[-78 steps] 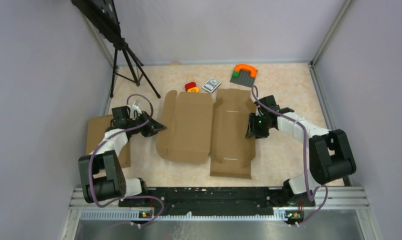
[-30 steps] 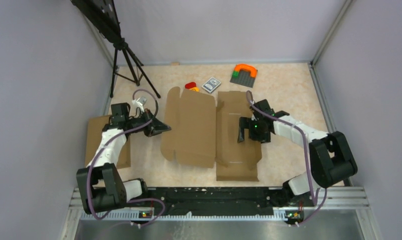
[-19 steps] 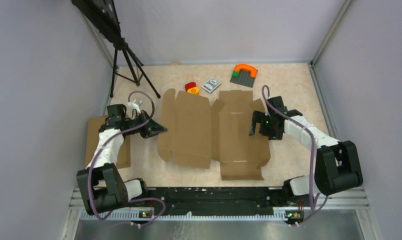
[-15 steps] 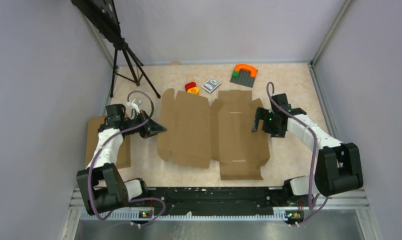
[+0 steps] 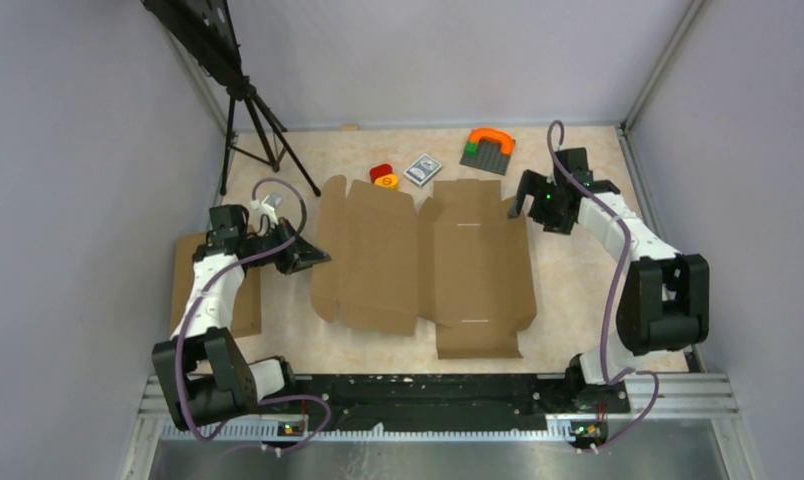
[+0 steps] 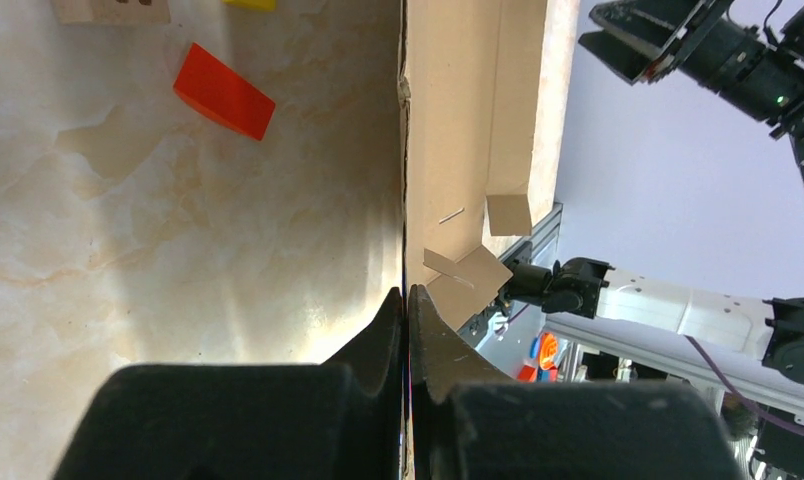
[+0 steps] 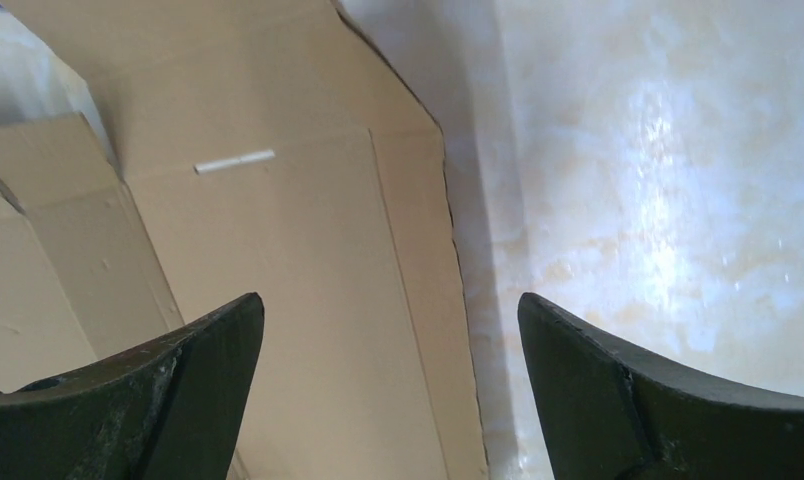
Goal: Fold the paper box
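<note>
On the marbled table [image 5: 578, 300], the paper box [image 5: 428, 265] lies unfolded. The left gripper [image 5: 308, 257] is clamped on its left flap edge; the right gripper [image 5: 526, 203] hovers agape over its far-right corner. Folding seems barely started: next, raise a side wall.

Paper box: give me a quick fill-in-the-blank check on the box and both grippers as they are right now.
1. The paper box lies ___ on the table as an unfolded sheet.
2. The left gripper is ___ on the sheet's left edge.
3. The right gripper, at the sheet's far right corner, is ___ and holds nothing.

Missing words: partly raised; shut; open.
</note>
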